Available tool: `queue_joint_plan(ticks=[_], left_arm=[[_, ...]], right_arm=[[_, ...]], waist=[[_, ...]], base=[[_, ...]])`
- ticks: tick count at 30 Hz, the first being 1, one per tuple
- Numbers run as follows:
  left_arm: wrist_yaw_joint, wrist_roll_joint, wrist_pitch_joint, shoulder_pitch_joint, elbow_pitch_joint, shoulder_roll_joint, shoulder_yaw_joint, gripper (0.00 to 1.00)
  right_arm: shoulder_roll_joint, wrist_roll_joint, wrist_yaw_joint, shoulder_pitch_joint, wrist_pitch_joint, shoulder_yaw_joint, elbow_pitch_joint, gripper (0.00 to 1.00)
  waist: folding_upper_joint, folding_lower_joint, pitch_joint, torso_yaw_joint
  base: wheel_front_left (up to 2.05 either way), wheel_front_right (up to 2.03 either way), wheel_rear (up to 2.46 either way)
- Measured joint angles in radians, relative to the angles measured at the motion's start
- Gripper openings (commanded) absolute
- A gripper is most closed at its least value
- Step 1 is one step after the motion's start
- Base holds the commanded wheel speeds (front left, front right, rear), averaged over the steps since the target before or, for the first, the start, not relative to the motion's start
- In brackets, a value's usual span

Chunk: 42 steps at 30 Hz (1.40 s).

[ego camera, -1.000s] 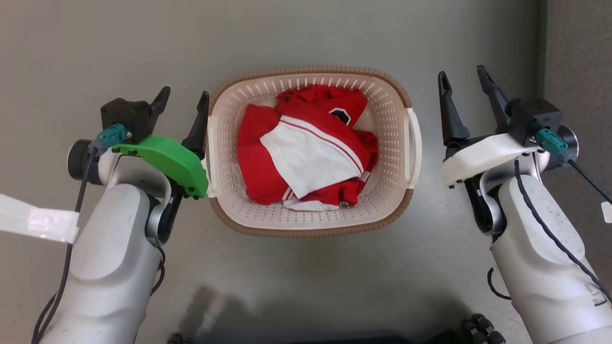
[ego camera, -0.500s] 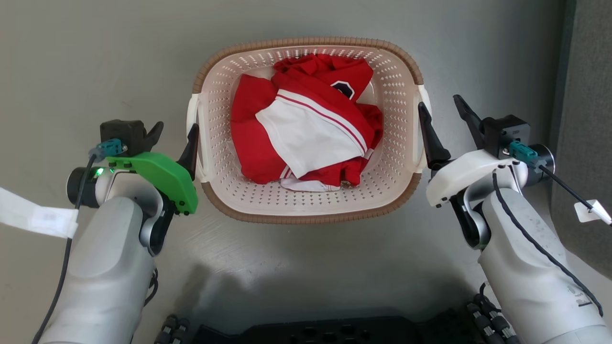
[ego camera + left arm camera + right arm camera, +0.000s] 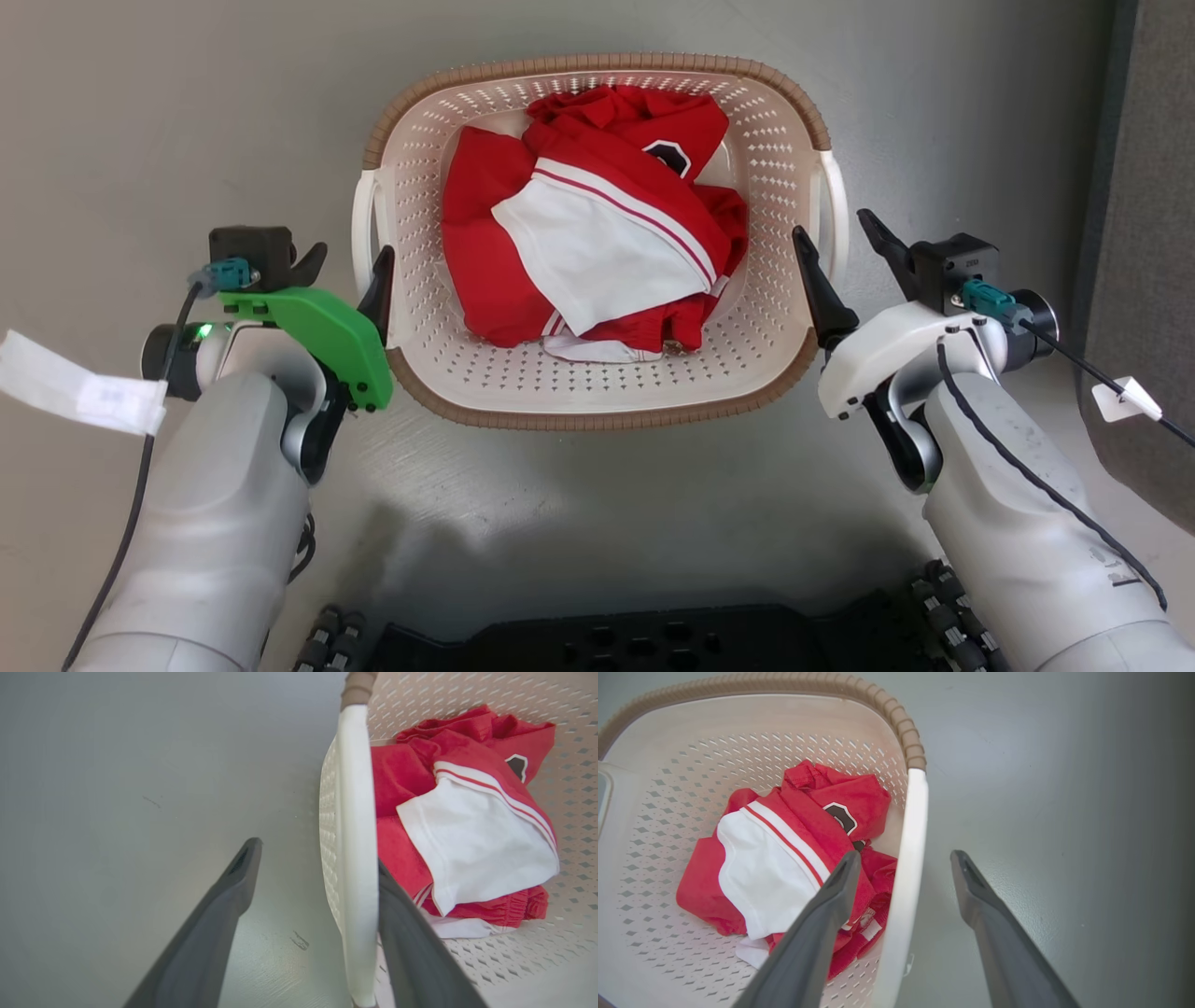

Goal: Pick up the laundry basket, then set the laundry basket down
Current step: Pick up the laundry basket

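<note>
**Both pincers astride the basket's handles, neither closed**

On the left there is a wide stretch of plain grey floor (image 3: 140, 112) beyond the robot's left arm. A white tag (image 3: 75, 397) hangs off that arm's cable.

The left gripper (image 3: 347, 266) stands with its two dark fingers apart, straddling the basket's left handle (image 3: 359, 224). In the left wrist view the outer finger is out over the floor, well off the white bar (image 3: 357, 835). The inner finger comes up just behind the bar on the basket side. I cannot tell whether it touches.

The laundry basket (image 3: 597, 65) sits on the floor between the two arms, its near brown rim just ahead of the robot's black base (image 3: 597, 644). More floor shows past its far rim. There is one basket with two white handles, and in it one crumpled heap of red and white clothing (image 3: 597, 271).

The right gripper (image 3: 831, 227) is likewise spread, with the right handle (image 3: 837, 224) between its fingers. In the right wrist view there is a gap on either side of the bar (image 3: 910, 858). The inner finger hangs above the clothing (image 3: 761, 882) and the outer one is over the floor.

Room is tighter on the right. The edge of a darker grey panel (image 3: 1158, 187) runs close beside the right arm, and a small white tag (image 3: 1125, 399) on the cable lies near it. That makes two grippers and four fingers, none of them clamped.
</note>
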Motion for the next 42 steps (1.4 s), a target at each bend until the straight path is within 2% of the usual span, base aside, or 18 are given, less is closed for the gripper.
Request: queue_joint_plan(ticks=[1, 2, 3, 4, 8, 24, 42], left_arm=[[0.0, -0.006, 0.0, -0.007, 0.006, -0.001, -0.004, 1.0], [0.0, -0.01, 0.002, -0.014, 0.012, -0.002, -0.007, 0.44], [0.0, -0.015, 0.012, -0.022, 0.024, -0.003, -0.011, 0.44], [-0.001, -0.016, 0.017, -0.029, 0.034, -0.004, -0.016, 0.0], [-0.011, -0.037, 0.025, -0.043, 0.044, -0.027, -0.034, 0.0], [-0.011, -0.11, 0.034, -0.058, 0.103, -0.04, -0.101, 0.0], [-0.011, -0.199, 0.104, -0.044, 0.195, -0.061, -0.167, 0.0]], right_arm=[[0.0, 0.001, 0.0, -0.004, 0.0, 0.001, 0.006, 1.0], [0.0, 0.002, 0.001, -0.008, 0.0, 0.002, 0.011, 0.87], [0.0, 0.003, 0.001, -0.012, 0.0, 0.003, 0.02, 0.87], [0.0, 0.008, 0.004, -0.016, 0.0, 0.003, 0.03, 0.0], [0.01, 0.017, 0.017, -0.026, 0.0, 0.006, 0.052, 0.0], [0.011, 0.047, 0.03, -0.072, 0.0, -0.016, 0.134, 0.0], [0.027, 0.064, 0.069, -0.102, 0.025, 0.014, 0.358, 0.0]], waist=[[0.0, 0.0, 0.001, 0.0], [0.0, 0.0, 0.003, 0.0], [0.0, 0.0, 0.003, 0.0], [0.0, 0.0, 0.004, 0.0], [0.0, -0.0001, 0.005, 0.0], [0.0, -0.0001, -0.049, -0.002], [0.0, -0.0001, -0.249, -0.001]], base=[[0.0, 0.0, 0.0], [0.0, 0.0, 0.0], [0.0, 0.0, 0.0], [0.0, 0.0, 0.0], [0.0, 0.0, 0.0], [0.0, 0.0, 0.0], [0.0, 0.0, 0.0]])
